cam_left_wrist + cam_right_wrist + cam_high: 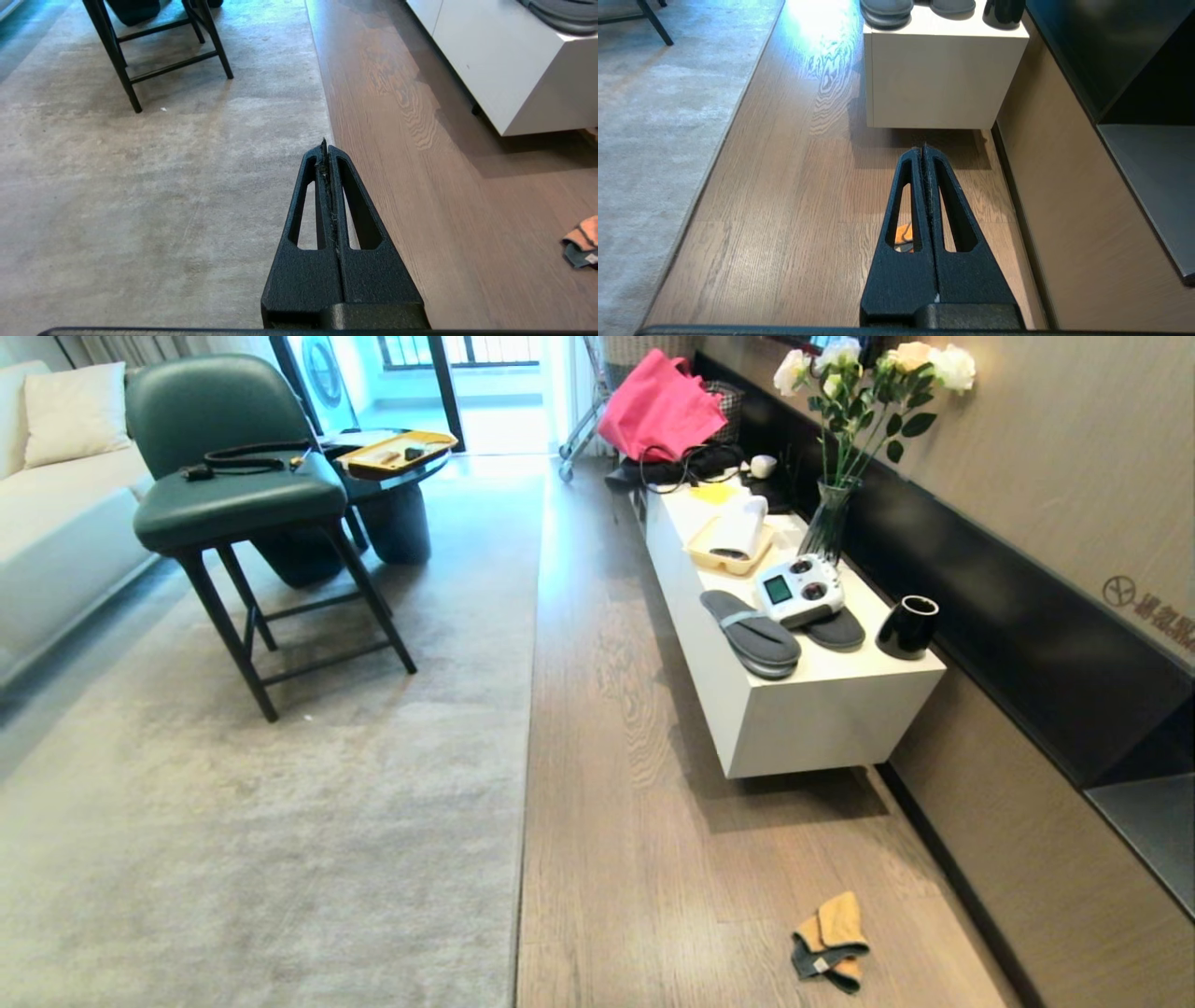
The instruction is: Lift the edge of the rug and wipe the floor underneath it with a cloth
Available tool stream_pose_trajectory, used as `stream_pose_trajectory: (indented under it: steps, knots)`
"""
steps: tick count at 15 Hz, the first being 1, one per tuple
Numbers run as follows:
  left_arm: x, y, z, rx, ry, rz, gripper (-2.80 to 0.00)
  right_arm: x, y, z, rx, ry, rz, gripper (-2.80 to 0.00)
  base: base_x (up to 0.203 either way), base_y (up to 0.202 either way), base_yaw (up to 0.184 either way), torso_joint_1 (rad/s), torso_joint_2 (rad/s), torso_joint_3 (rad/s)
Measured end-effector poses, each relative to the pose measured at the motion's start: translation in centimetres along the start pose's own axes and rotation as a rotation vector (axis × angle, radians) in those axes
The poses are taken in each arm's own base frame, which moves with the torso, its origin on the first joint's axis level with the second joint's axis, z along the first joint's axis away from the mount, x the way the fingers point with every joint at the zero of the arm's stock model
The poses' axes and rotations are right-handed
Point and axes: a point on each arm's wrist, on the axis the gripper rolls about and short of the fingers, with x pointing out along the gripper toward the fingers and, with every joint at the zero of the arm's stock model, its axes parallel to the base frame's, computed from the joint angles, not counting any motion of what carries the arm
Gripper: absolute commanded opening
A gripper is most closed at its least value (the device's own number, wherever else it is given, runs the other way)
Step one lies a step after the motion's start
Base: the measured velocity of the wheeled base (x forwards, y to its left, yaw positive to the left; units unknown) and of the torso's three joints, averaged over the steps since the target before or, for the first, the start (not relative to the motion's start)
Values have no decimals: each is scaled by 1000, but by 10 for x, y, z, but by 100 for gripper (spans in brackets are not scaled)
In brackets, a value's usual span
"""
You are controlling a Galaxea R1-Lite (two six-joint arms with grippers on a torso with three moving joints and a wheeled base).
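Now both grippers clamped empty: left gripper (325,148) above rug edge (322,112), cloth (903,233) under right gripper (924,150), on floor (784,210).

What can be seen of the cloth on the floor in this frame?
The cloth is a small, soft-looking rag, orange-yellow with a dark grey-green part and a pale tag. It lies crumpled and folded on the brown wooden floor, near the dark baseboard, on the near side of the white cabinet, well apart from the rug edge. Nothing touches it but the floor; neither end effector holds it.
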Motion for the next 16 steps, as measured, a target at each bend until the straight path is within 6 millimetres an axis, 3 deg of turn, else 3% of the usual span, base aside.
stream_pose_trajectory:
  steps: [7, 16]
  knots:
    - [0, 0, 0, 0, 0, 0, -280, 0, 0, 0, 1, -1, 0, -280, 0, 0, 0, 5, -426, -416]
    - [0, 0, 0, 0, 0, 0, -280, 0, 0, 0, 0, 1, -1, -280, 0, 0, 0, 118, -484, -371]
